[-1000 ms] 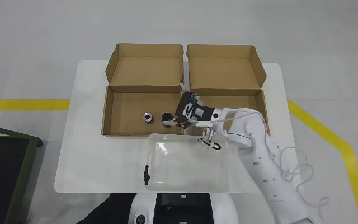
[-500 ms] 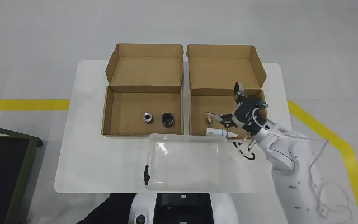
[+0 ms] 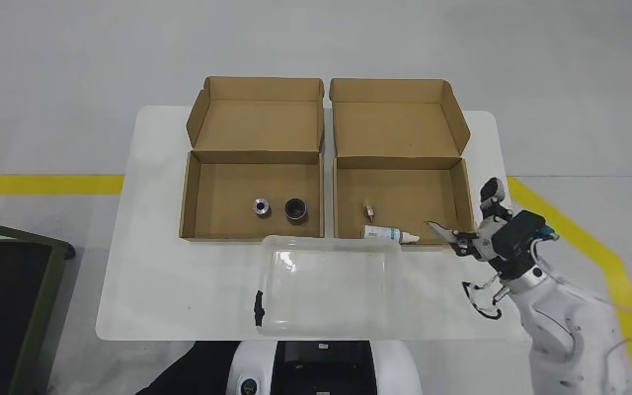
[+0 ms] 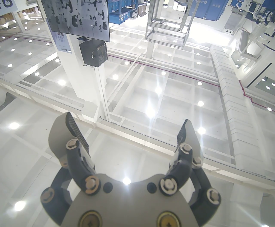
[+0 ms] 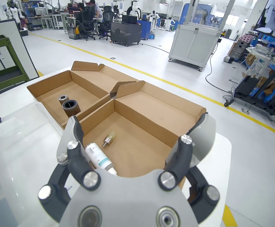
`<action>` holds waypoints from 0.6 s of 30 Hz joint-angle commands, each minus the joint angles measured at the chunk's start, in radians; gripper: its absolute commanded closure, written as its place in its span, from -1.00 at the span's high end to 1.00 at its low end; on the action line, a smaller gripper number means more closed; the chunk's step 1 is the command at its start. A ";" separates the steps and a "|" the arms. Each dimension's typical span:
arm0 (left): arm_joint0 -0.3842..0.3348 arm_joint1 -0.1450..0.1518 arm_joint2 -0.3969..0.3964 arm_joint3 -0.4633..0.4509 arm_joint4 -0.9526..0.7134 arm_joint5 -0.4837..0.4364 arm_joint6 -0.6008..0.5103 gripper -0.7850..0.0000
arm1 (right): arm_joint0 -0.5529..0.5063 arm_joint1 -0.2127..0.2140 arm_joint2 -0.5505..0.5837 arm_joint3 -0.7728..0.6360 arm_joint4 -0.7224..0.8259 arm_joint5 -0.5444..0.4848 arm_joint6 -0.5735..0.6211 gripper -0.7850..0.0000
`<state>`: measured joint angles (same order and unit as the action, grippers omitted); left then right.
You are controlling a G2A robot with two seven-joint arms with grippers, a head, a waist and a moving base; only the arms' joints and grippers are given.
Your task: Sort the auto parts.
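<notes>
Cardboard left box [image 3: 222, 202] holding 2 bushings [image 3: 295, 208], right box [image 3: 425, 197] tube [image 3: 385, 234] and fitting [image 3: 369, 210], both jaws spread

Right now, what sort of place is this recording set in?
Probably a robotics lab or workshop hall: a yellow floor stripe, black office chairs at desks, and a white metal-framed cabinet.

There's the white tube [image 5: 97, 158] in the right box [image 5: 139, 150], its nozzle end in view. From above, the little part [image 3: 369, 210] at eleven o'clock of that tube looks like a metal fitting.
</notes>
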<state>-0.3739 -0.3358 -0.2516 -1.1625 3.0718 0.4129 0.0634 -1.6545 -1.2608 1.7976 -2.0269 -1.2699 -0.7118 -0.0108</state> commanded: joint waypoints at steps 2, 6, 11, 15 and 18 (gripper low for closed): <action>0.000 0.000 0.000 0.000 0.000 0.000 0.000 1.00 | -0.041 0.002 0.025 0.005 0.008 -0.002 -0.040 1.00; 0.000 0.000 0.000 0.000 0.000 0.000 0.000 1.00 | -0.094 0.005 0.053 0.004 0.028 -0.010 -0.074 1.00; 0.000 0.000 0.000 0.000 0.000 0.000 0.000 1.00 | -0.136 0.008 0.077 0.007 0.025 0.000 -0.101 1.00; 0.000 0.000 0.000 0.000 0.000 0.000 0.000 1.00 | -0.149 0.007 0.076 0.016 0.052 0.016 -0.117 1.00; 0.000 0.000 0.000 0.000 0.000 0.000 0.000 1.00 | -0.149 0.007 0.076 0.016 0.053 0.017 -0.118 1.00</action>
<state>-0.3739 -0.3358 -0.2516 -1.1625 3.0718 0.4129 0.0634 -1.8033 -1.2534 1.8741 -2.0109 -1.2175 -0.6952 -0.1285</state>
